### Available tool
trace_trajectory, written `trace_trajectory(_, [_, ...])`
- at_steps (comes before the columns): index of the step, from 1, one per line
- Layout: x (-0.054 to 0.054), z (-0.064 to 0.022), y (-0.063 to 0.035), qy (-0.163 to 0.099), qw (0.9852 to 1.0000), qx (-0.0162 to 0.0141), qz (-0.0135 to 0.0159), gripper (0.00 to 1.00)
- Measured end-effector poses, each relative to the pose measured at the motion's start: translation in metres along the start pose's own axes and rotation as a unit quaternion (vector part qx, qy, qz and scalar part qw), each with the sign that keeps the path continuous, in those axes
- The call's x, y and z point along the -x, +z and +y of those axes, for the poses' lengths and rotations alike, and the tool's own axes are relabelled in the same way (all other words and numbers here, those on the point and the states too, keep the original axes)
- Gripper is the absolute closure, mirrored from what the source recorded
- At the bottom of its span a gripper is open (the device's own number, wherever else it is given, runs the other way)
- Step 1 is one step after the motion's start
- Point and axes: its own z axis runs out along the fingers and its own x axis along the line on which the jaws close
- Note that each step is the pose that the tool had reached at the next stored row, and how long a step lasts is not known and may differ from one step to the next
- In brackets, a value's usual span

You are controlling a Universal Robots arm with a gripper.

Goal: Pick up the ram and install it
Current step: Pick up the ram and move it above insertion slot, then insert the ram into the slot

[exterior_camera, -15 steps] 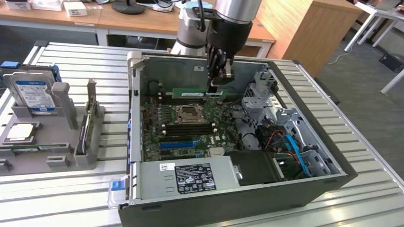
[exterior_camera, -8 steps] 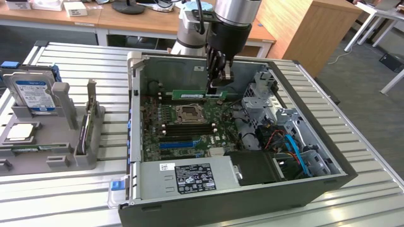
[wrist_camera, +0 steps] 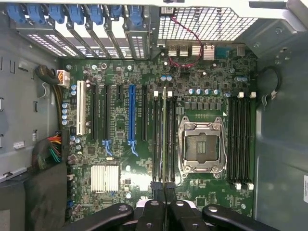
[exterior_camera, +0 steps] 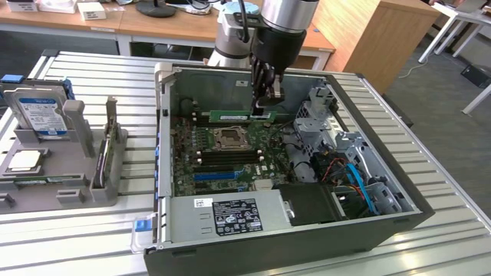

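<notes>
The ram (exterior_camera: 230, 117), a long thin green stick with a pale label, hangs level inside the open computer case (exterior_camera: 165, 144), above the motherboard (exterior_camera: 265, 167) near the case's far wall. My gripper (exterior_camera: 263, 110) is shut on the stick's end toward the exterior view's right. In the wrist view the ram (wrist_camera: 164, 139) shows edge-on as a thin pale line running out from my gripper (wrist_camera: 165, 197). It lies over the black memory slots (wrist_camera: 158, 139) beside the empty CPU socket (wrist_camera: 202, 147). Another bank of slots (wrist_camera: 240, 139) lies on the socket's other side.
A grey holder (exterior_camera: 46, 172) at the exterior view's left carries a silver hard drive (exterior_camera: 42, 115) and an upright card (exterior_camera: 107, 144). Inside the case sit the power supply (exterior_camera: 230, 215), a metal drive cage (exterior_camera: 314, 115), coloured cables (exterior_camera: 345, 172) and expansion slots (wrist_camera: 131, 115).
</notes>
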Motion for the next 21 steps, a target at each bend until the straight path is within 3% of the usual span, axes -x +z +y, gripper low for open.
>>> trace_trajectory(17, [-0.0014,0.0,0.0001,0.0,1.0,0.0,0.0001,0.88])
trace_trajectory(21, [-0.0014,0.0,0.0042,0.0,1.0,0.0,0.0002,0.88])
